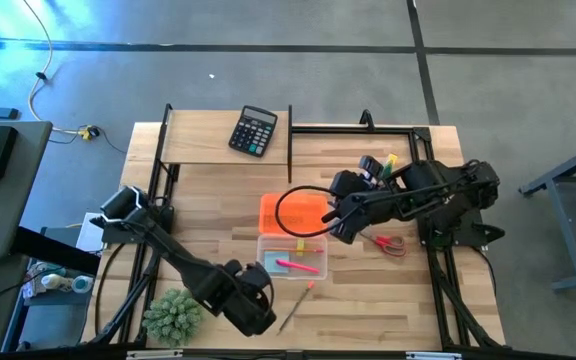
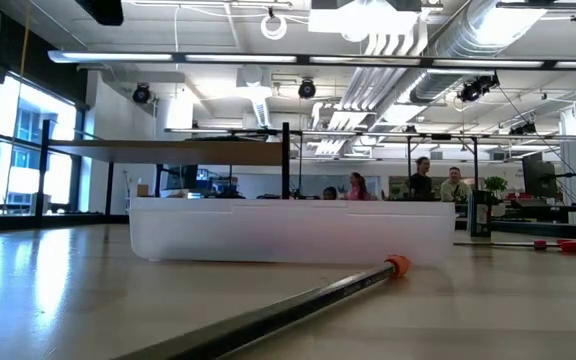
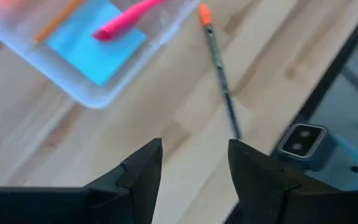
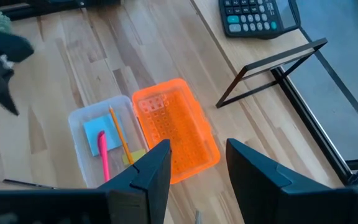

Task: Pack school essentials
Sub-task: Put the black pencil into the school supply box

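The clear box (image 1: 291, 257) at centre frame already holds the pink pen (image 1: 298, 266), blue note pad (image 4: 96, 135) and a pencil (image 4: 120, 140). Left out on the counter (image 1: 218, 190): dark pencil (image 1: 295, 305) lower centre, scissors (image 1: 390, 243) right. Left gripper (image 1: 258, 290) and right gripper (image 1: 336, 222) are spread, empty.
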